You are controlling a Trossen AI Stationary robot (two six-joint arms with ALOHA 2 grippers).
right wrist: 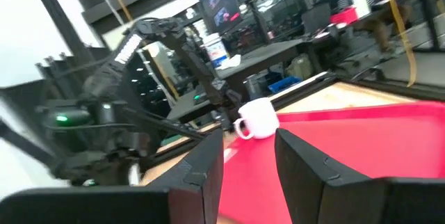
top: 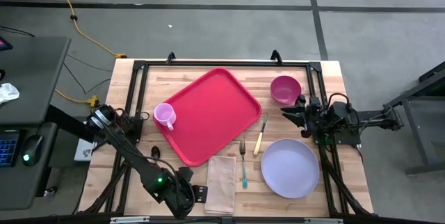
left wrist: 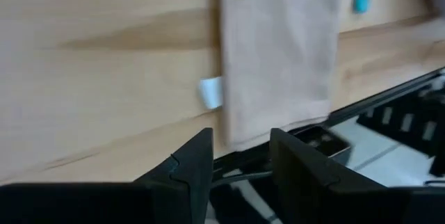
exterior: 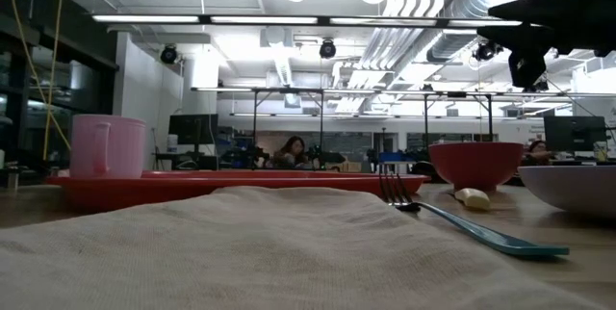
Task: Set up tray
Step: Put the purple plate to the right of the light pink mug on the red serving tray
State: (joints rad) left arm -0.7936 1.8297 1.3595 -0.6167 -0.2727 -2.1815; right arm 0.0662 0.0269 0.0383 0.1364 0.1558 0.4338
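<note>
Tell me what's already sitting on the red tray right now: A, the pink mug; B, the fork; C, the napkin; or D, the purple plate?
A: the pink mug stands on the left corner of the tray, while everything else lies on the bare table.

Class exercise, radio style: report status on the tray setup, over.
Left gripper open beside the napkin, holding nothing. Right gripper open near the bowl, empty. Tray carries only the cup. Nothing blocking.
</note>
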